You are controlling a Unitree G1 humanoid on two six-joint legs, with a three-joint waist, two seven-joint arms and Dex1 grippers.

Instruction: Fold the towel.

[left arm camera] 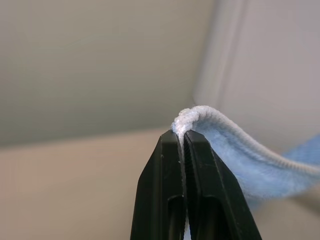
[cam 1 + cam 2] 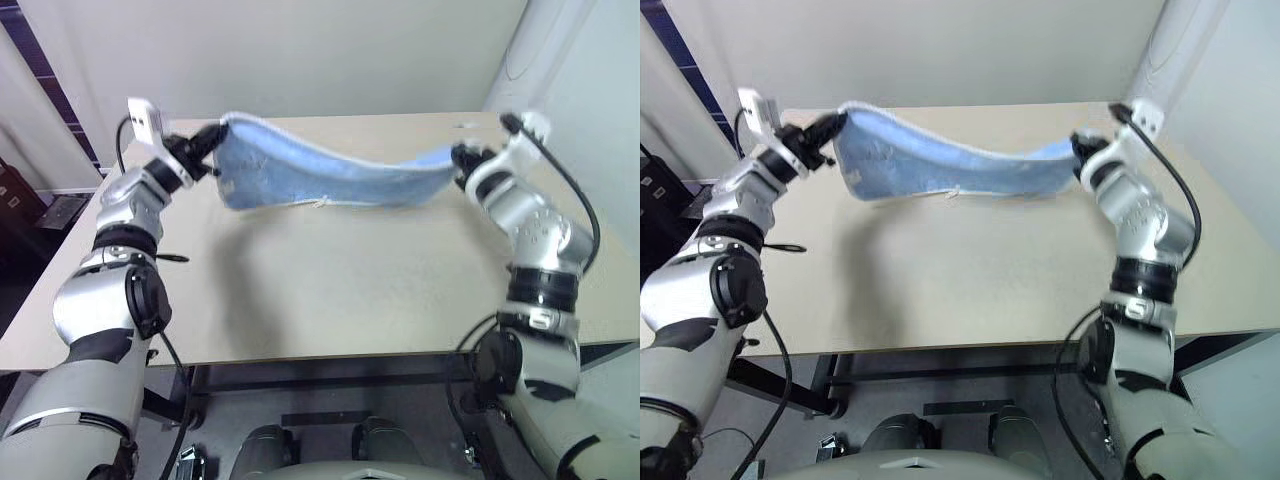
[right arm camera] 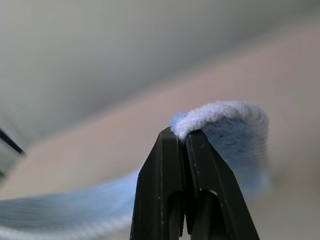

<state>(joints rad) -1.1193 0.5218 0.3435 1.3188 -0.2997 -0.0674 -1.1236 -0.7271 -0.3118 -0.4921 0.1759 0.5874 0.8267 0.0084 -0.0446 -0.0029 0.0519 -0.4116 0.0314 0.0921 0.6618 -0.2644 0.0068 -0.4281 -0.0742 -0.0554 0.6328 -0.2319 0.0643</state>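
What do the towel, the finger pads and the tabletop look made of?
Towel: soft looped terry, light blue, with a white stitched edge; it sags between both grips.
Left gripper and right gripper fingers: smooth black, probably hard plastic.
Table: matte beige, likely laminate.

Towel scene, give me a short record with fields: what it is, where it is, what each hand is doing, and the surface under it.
item: light blue towel with white edging
position: stretched between both hands, sagging in the middle above the table
left hand: shut on one end of the towel
right hand: shut on the other end
fold: not yet made
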